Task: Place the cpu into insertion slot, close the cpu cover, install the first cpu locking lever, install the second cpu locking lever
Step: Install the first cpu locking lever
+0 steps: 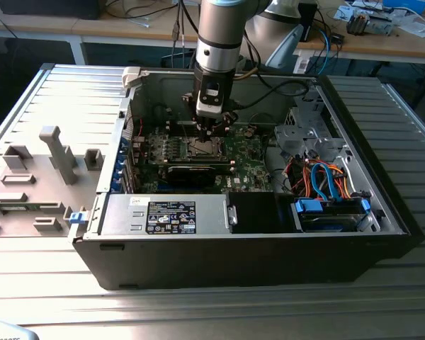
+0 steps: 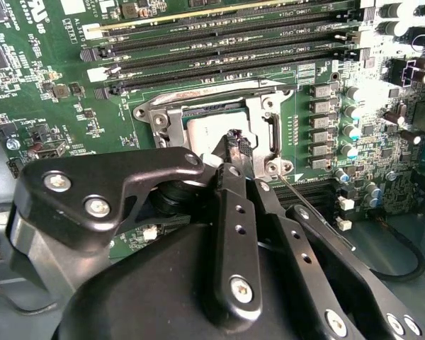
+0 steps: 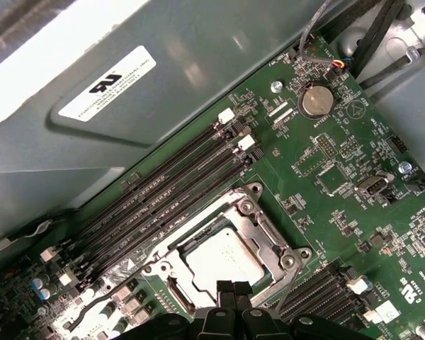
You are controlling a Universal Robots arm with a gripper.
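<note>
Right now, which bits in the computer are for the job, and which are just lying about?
For the job: silver-grey square cpu chip; silvery metal cpu cover frame; black pincer.
Just lying about: long black memory slots; round silver coin battery; blue plastic drive bracket.

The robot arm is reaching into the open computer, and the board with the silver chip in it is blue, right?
Not quite: the board is green, not blue, as the first wrist view shows. The rest is right: the arm reaches into the open computer, and the silver chip sits in that board, right by the fingers.
</note>
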